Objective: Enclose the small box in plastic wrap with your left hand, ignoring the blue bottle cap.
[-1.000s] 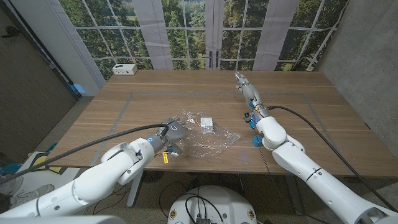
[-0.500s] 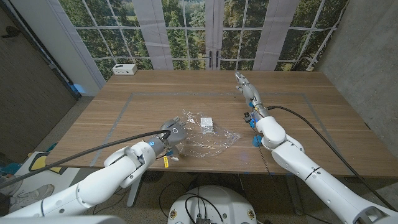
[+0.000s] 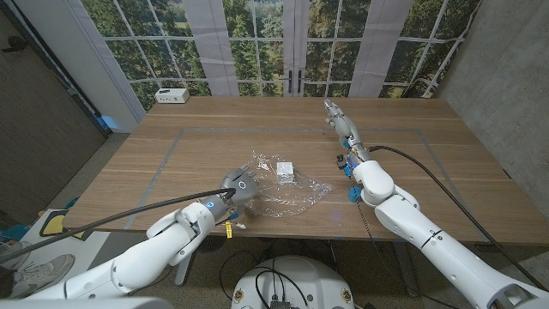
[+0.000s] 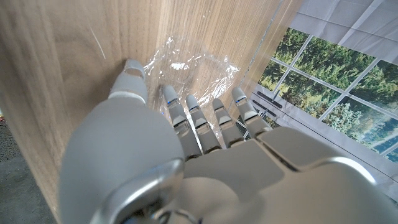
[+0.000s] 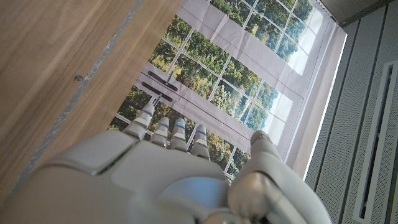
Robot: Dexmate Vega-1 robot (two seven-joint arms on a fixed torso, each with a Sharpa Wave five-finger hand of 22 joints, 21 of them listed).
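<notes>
Small box point(image 3: 286, 171) on plastic wrap point(image 3: 287, 193); left robot hand point(image 3: 239, 184) at wrap edge.

Your left hand point(image 3: 239, 183) covers the near left edge of the plastic wrap point(image 3: 287, 190), so contact there cannot be judged; its fingertips point(image 4: 169, 94) hide the small box in the left wrist view. Your right forearm overlaps the blue item point(image 3: 352, 195), leaving its shape unclear

The left robot hand point(image 4: 186, 149) reaches with straight, slightly spread fingers toward crinkled plastic wrap point(image 4: 199, 71) lying on the wooden surface point(image 4: 56, 68).
</notes>
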